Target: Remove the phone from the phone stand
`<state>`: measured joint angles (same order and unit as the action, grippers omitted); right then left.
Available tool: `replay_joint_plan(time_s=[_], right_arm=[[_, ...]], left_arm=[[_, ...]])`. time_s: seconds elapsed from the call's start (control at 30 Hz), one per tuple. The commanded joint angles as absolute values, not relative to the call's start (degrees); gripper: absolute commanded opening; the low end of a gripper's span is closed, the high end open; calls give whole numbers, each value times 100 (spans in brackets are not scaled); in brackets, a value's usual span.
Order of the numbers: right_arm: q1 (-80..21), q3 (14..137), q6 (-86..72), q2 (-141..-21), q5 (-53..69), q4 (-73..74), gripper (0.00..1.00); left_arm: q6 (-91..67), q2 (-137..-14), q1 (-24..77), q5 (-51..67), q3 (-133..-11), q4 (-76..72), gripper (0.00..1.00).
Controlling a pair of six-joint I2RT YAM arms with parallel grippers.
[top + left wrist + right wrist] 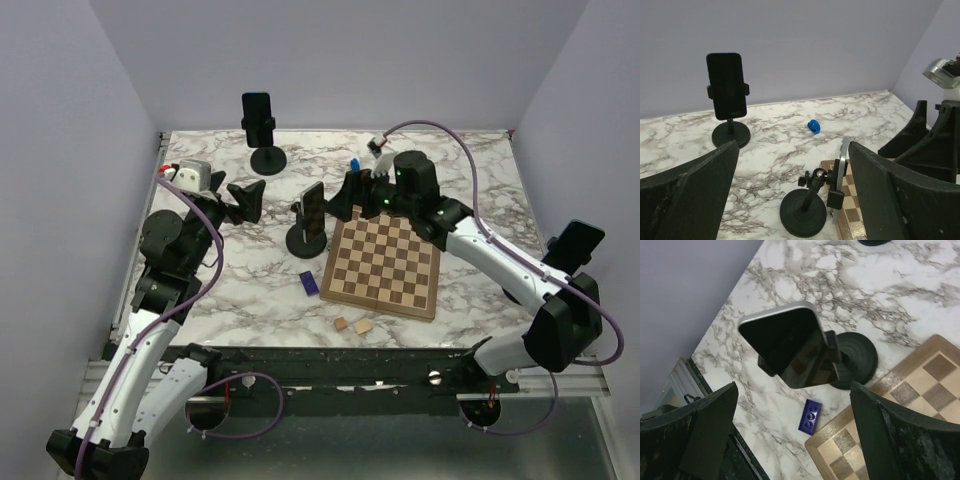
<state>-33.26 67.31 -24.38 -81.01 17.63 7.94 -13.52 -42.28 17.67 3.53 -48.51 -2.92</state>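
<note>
At your near edge a black rail runs along the front of the table, a white marble-look top with grey veins, and both arm bases sit along it. Just beyond lie 2 small wooden blocks, side by side on the marble, near the front edge of the chessboard. A blue brick lies flat just left of the board.

At the board's far left corner you have the near stand, a round black base with a short post. The near phone is clamped in it, tilted, with its screen dark. Your left gripper hangs to the left of that phone and your right gripper to its right, over the board's far edge. Both have their fingers spread wide, and neither touches the phone.

Farther back a small blue object lies on the marble. Near the back edge the far stand holds the far phone upright, well apart from the near one. Plain lavender walls close the table in at the left, back and right
</note>
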Motion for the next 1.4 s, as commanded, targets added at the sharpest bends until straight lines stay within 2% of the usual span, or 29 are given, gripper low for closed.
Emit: replay_joint_plan(time_s=[0.0,0.3,0.7,1.37], right_arm=[[-3746,7215,-1887,-8480,1643,524,100],[-3999,7637,-1333,-9007,984,496,100],[-4090,7664,-1260,-9241,1678,54,100],[-4333,7814,-1086,-9595,889,159,96]], left_arm=[[-1253,-4292,1861,738,-4931,-255,99],[-1170,-4318,1959,681,-4922,-218,99],[-1081,-4429,2026,650,-4947,-167,99],[-1081,-4745,2113,633,-5098,-11,96]])
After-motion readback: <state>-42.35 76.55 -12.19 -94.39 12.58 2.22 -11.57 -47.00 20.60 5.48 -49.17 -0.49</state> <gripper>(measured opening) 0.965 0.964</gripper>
